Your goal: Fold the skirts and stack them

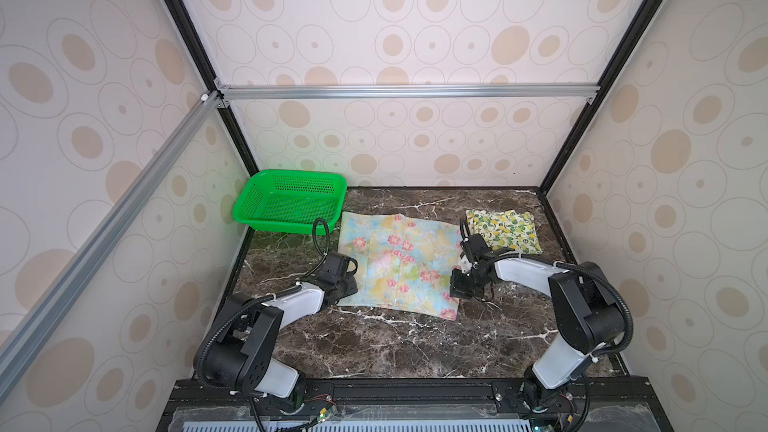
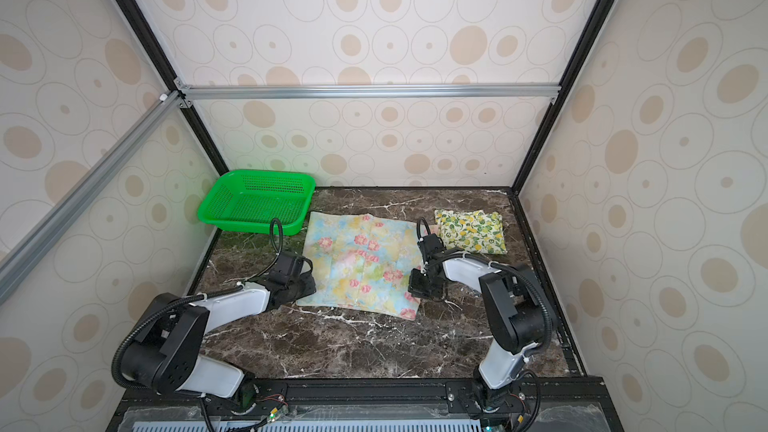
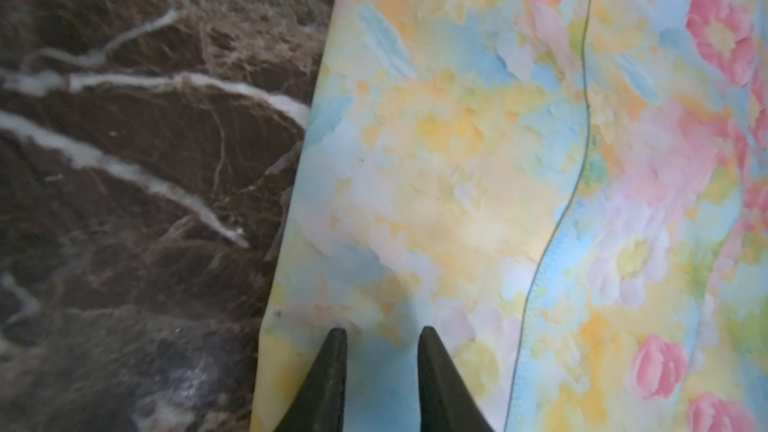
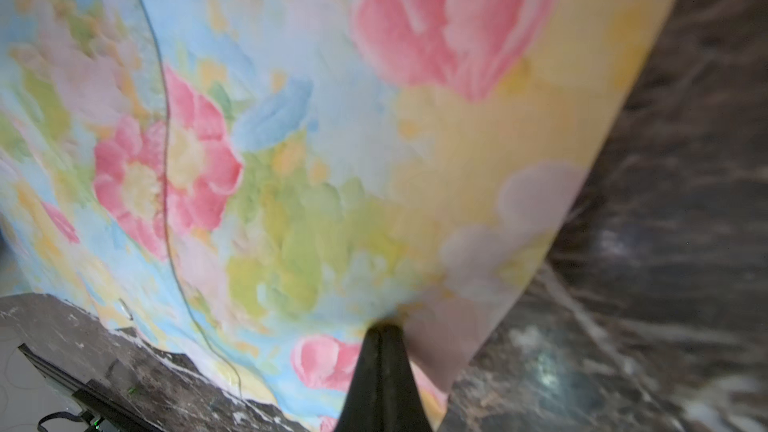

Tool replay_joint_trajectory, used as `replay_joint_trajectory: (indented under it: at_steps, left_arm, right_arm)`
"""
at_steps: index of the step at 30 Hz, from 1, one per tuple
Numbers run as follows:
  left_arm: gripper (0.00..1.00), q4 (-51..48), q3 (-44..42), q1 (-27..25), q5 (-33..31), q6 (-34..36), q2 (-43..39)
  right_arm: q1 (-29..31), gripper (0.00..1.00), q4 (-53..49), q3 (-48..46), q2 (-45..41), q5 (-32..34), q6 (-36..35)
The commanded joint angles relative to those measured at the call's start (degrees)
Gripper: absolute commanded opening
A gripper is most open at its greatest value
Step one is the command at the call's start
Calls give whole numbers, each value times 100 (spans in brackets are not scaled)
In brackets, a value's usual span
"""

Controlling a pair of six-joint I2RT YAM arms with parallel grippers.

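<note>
Since the flowered skirt (image 1: 399, 259) is thin, limp cloth, I judge it light, not fragile, and likely to sag and slide rather than keep a crease unaided. It lies spread flat in the middle of the tabletop (image 1: 395, 351). The lemon skirt (image 1: 505, 230) sits folded at the far right, apart from it.

Right fingers (image 4: 384, 334): pressed together, pinching the right edge near the near corner; the cloth puckers at the tips.
Left fingers (image 3: 337, 340): spread with a gap, over the near left edge, cloth beneath them; no pinch visible.

Best hold, as judged: matching near corners, every layer caught, so the fold carries evenly.

Edges: the left side runs straight against bare marble.

Room: the near half of the tabletop is open and the far strip is narrow. The basket (image 1: 291, 205) sits just beside the far left corner; I cannot tell whether they touch.
</note>
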Motion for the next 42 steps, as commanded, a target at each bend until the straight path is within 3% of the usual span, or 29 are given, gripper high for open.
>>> replay_joint_trajectory:
  at_steps: [1,9,14,25,36,42]
  left_arm:
    - [30,-506,-415,-210,94,-422,-129]
    - [31,-887,-769,-1013,160,-1185,-863]
    - [32,-894,-775,-1491,188,-1518,-948]
    - [32,-561,-563,-2455,245,-2000,-446]
    - [33,-431,-369,-3516,15,-2711,-117]
    - [33,-614,361,-4115,-84,-2584,566]
  right_arm:
    - [10,0,-256,190,532,583,-90]
    - [-5,0,-463,1123,1148,962,-485]
    - [-7,0,-804,1581,847,1056,-659]
    - [8,0,-885,549,-335,885,-511]
    - [-41,0,-375,440,156,1022,-799]
    - [-62,0,-454,592,196,1125,-996]
